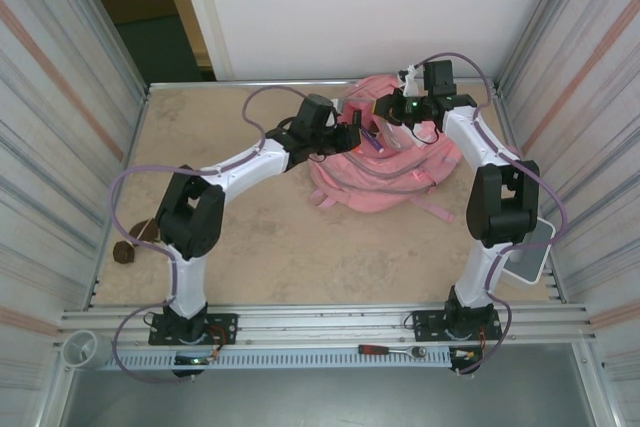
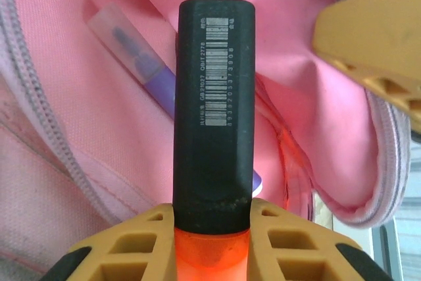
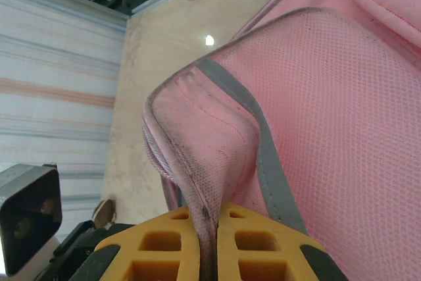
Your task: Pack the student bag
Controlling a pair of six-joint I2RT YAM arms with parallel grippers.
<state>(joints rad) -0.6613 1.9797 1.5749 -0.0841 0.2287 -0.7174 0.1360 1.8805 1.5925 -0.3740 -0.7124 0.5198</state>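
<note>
Pink bag [image 1: 390, 177] rim pinched by right gripper [image 3: 209, 225]; marker [image 2: 214, 97] clamped in left gripper [image 2: 212, 228] over open pocket. Insertion step, seemingly. Next: lower in, release.

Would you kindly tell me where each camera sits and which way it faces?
Top external: above, behind the bases, looking down; both arms, student bag.
Left wrist: on left arm, facing into the bag; left fingers hold a black-capped marker.
Right wrist: on right arm, facing the bag's mesh; right fingers pinch its edge.
All share the bag.
</note>
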